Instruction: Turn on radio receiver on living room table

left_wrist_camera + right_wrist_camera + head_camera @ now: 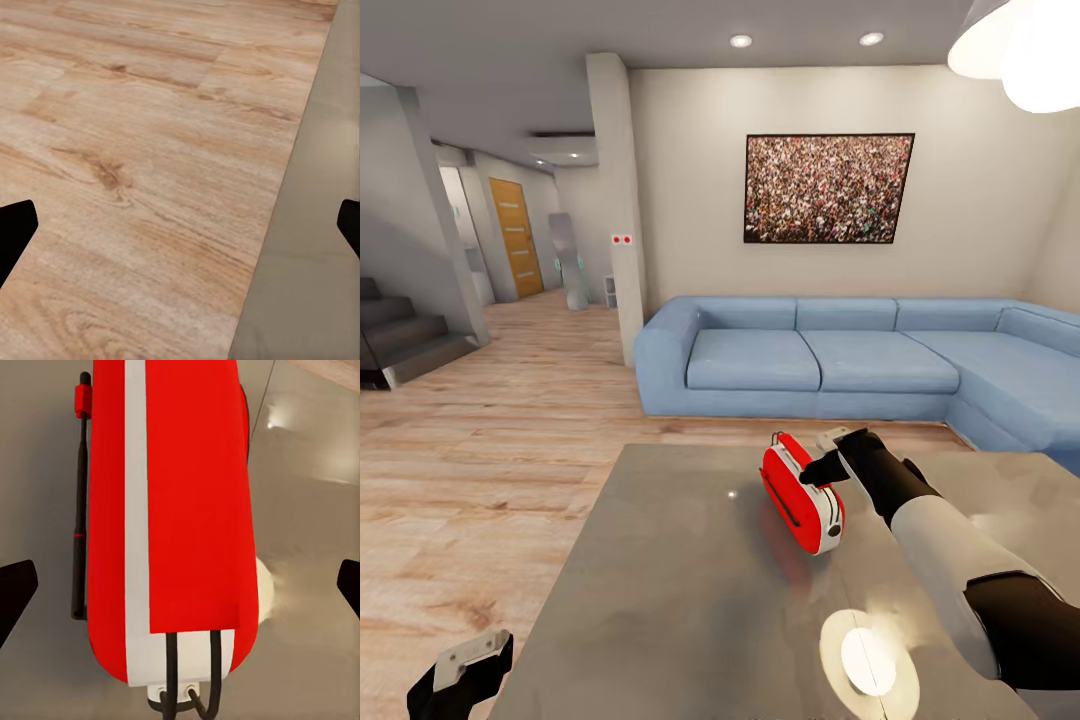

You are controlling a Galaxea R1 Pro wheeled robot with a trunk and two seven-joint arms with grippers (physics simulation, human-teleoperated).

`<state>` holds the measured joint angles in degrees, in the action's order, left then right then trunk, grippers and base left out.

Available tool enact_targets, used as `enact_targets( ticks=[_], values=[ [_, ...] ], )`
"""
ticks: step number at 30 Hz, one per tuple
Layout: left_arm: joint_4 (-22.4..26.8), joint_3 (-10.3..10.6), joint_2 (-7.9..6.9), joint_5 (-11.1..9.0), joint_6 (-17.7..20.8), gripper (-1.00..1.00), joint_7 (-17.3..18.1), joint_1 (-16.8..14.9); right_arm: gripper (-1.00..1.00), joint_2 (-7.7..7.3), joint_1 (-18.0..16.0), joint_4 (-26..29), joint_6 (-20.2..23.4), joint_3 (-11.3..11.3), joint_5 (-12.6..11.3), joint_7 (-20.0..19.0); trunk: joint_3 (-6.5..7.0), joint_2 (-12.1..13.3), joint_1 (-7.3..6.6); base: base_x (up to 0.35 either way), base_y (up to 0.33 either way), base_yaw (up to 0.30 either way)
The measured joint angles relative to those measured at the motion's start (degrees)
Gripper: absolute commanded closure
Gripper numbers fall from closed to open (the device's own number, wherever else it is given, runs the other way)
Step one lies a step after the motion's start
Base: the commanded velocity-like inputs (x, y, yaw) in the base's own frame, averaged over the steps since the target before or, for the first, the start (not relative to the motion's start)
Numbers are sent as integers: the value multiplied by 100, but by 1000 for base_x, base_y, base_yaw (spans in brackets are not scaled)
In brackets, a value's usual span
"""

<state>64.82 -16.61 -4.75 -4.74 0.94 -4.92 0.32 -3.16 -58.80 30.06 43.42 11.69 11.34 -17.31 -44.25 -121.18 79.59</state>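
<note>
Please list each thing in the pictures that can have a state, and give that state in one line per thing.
radio receiver: standing on edge on the table, not gripped.
right gripper: jaws open, directly above the radio.
left gripper: jaws open, empty, over the wood floor beside the table edge.
pendant lamp: lit.
wooden door: closed.

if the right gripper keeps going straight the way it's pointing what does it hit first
Most likely the radio receiver. In the right wrist view its red and white body lies straight ahead between the open fingers of the right gripper, with the table beneath it. How much gap remains is hard to judge.
</note>
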Motion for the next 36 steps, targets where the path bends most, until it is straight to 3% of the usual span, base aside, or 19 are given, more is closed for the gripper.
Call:
enact_targets(
  ticks=[21, 28, 36],
  values=[
    [-2, 0, 0, 2, -3, -100, 0, 1, -100, 0, 0, -1, 0, 0, 0, 6, 0, 0, 0, 0, 0, 0],
    [0, 0, 0, 5, -2, -100, 0, 2, -100, 0, 0, -1, 0, 0, 0, 8, -125, -279, 153, 0, 0, 0],
    [-2, 0, 0, 2, 1, -100, 0, 1, -100, 0, 0, 0, -1, 0, 0, 9, -126, -281, 154, 0, 0, 0]
  ],
)
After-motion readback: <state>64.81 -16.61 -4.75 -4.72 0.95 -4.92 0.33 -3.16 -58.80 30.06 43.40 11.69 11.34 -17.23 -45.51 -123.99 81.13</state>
